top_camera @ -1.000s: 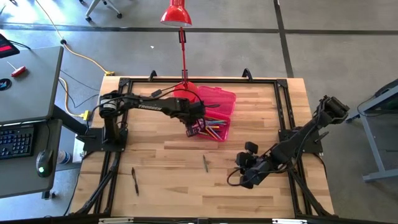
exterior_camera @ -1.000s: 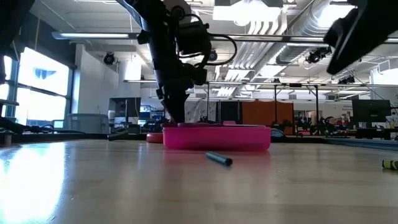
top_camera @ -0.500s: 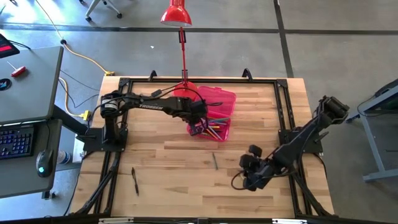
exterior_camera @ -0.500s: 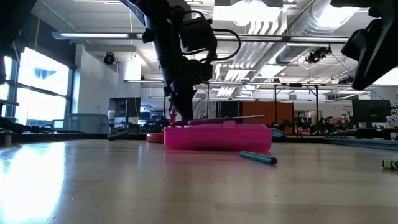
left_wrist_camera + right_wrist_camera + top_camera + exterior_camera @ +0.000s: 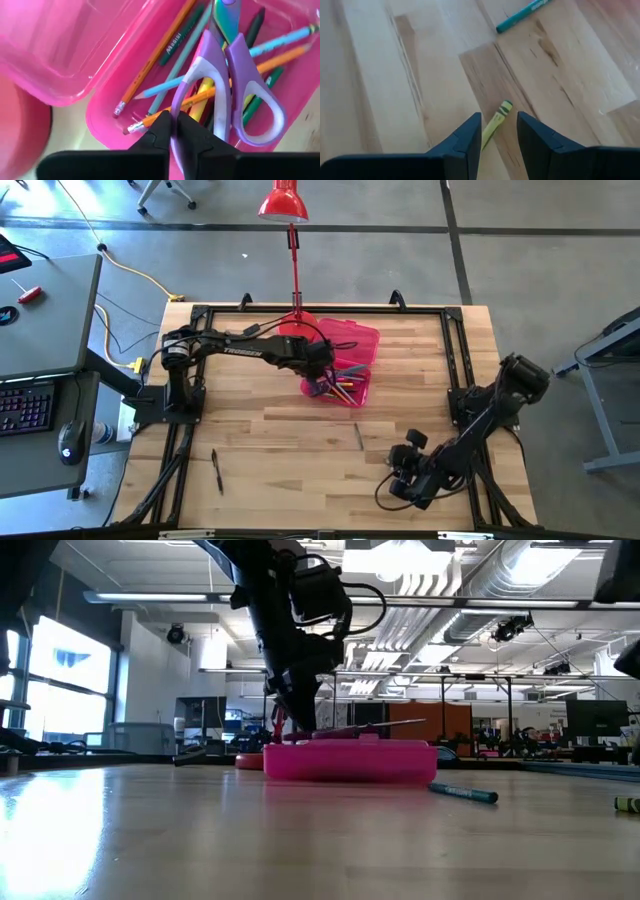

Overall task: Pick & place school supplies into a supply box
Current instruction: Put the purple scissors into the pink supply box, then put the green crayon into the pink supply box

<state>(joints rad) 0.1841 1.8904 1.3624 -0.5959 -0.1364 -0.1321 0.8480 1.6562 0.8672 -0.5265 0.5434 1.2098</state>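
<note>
The pink supply box (image 5: 352, 352) lies open at the table's far middle, with several pens and pencils (image 5: 165, 87) in its tray. My left gripper (image 5: 172, 125) hovers over the tray (image 5: 318, 380), shut on the purple-handled scissors (image 5: 235, 75). My right gripper (image 5: 497, 132) is low over the near right of the table (image 5: 398, 485), open, with a finger on either side of a yellow-green crayon (image 5: 495, 122) that lies flat on the wood. A teal marker (image 5: 359, 437) lies loose between box and right gripper. A black pen (image 5: 216, 470) lies near the near left corner. My left gripper pinches the scissors by the rim of one purple handle loop (image 5: 179, 107), between its two fingers. The fingers slant down from the table's left. The scissors are above the pencils in the tray, with their blades (image 5: 385, 726) reaching out over the box towards the right, nearly level.
A red desk lamp (image 5: 285, 202) stands with its base (image 5: 250, 762) just behind the box's far left corner. A black frame (image 5: 455, 380) runs along the table's edges. A desk with a keyboard (image 5: 25, 405) stands off the table's left side.
My right gripper has drawn back toward the near edge and somewhat to the right. The teal marker has rolled along the table toward the right. My left gripper has shifted a little to the right over the tray, and the scissors' blades now show above the box rim.
</note>
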